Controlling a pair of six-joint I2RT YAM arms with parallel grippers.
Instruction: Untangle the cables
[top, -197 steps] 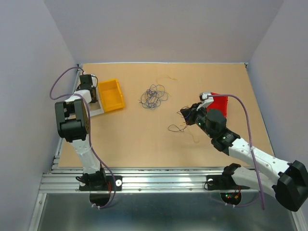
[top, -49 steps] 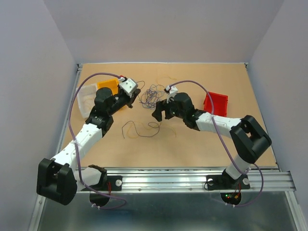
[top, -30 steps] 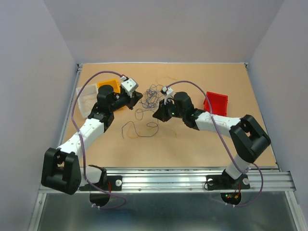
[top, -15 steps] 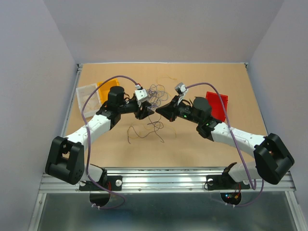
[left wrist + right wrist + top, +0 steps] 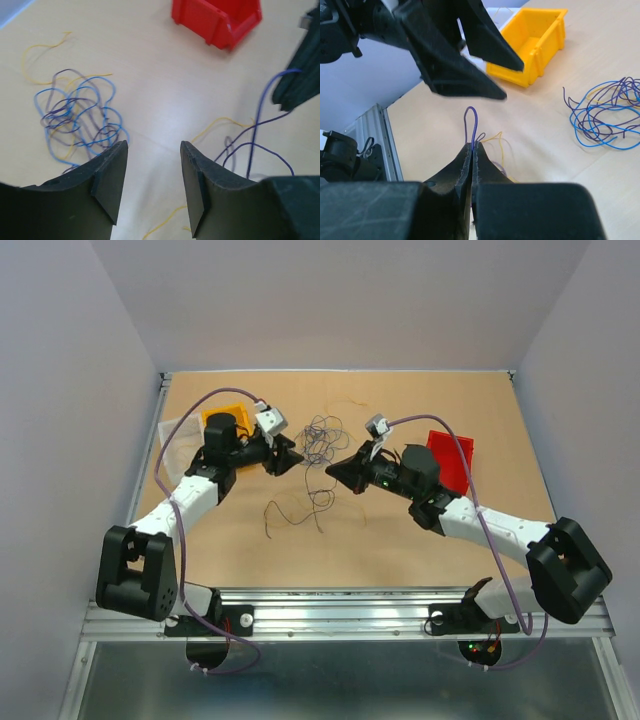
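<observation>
The cables form a small tangle (image 5: 320, 436) of thin blue, purple and tan loops at the table's middle back, seen also as a bunch (image 5: 80, 120) in the left wrist view and a bunch (image 5: 605, 112) in the right wrist view. My right gripper (image 5: 338, 472) (image 5: 472, 146) is shut on one purple cable (image 5: 471, 125), whose loop sticks up past the fingertips. The rest of that cable (image 5: 300, 505) (image 5: 255, 130) trails down onto the table. My left gripper (image 5: 287, 458) (image 5: 152, 150) is open and empty, left of the tangle, facing the right gripper.
A yellow bin (image 5: 218, 420) (image 5: 535, 45) sits at the back left, partly behind the left arm, beside a clear plastic tray (image 5: 178, 438). A red bin (image 5: 452, 460) (image 5: 217, 17) stands at the right. A loose yellow strand (image 5: 220, 122) lies near the purple one.
My left gripper has opened and drawn back left toward the yellow bin. The right gripper stays shut on the purple cable, which now hangs loose from it alone.
</observation>
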